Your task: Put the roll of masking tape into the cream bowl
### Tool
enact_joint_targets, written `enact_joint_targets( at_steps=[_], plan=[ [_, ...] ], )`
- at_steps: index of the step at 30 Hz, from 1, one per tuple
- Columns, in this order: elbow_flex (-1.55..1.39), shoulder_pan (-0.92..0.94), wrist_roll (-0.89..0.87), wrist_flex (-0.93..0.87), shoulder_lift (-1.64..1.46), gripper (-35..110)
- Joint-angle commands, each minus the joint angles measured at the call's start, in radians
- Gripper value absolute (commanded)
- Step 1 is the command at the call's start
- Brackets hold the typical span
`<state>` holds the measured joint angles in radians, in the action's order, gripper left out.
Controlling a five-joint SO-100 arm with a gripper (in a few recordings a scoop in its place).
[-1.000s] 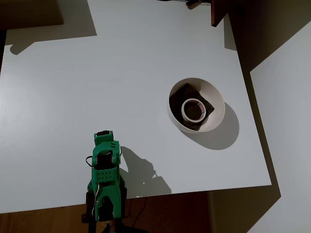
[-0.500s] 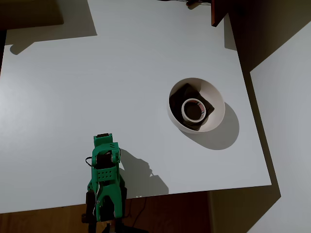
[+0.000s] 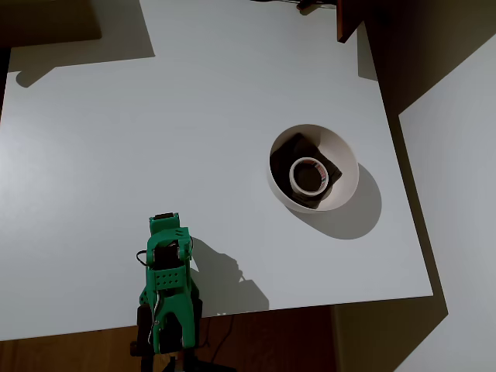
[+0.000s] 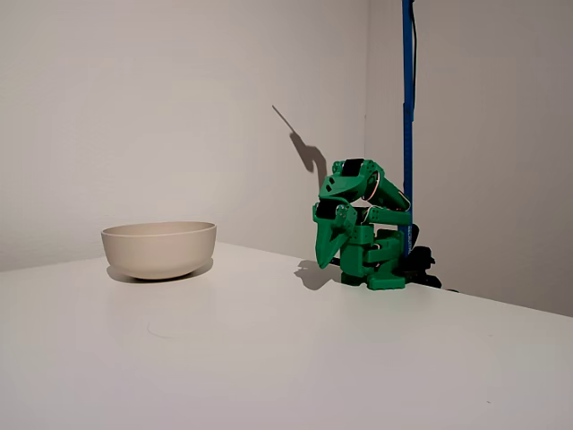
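The roll of masking tape [image 3: 293, 176] lies flat inside the cream bowl [image 3: 346, 164], resting on a dark brown cloth lump [image 3: 291, 150]. The bowl stands right of the table's centre in the overhead view. From the side, the bowl [image 4: 159, 249] stands at the left and its wall hides what is inside. The green arm [image 3: 167, 271] is folded over its base at the table's near edge, far from the bowl. Its gripper [image 4: 324, 258] points down at the table, shut and with nothing in it.
The white table [image 3: 155, 139] stretches wide between arm and bowl. A blue pole [image 4: 407, 116] rises behind the arm's base. A dark red-brown object [image 3: 349, 19] sits at the table's far edge.
The arm has drawn back a little toward its base and then stopped. Bowl and tape have not moved.
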<state>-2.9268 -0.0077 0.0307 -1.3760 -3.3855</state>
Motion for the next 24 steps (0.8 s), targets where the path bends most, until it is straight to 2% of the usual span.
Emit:
enact_joint_targets(
  at_steps=[1,24],
  plan=[
    [0.012,-0.009,0.009,-0.006,-0.005,-6],
    [0.012,-0.009,0.009,-0.006,-0.005,-8]
  ],
)
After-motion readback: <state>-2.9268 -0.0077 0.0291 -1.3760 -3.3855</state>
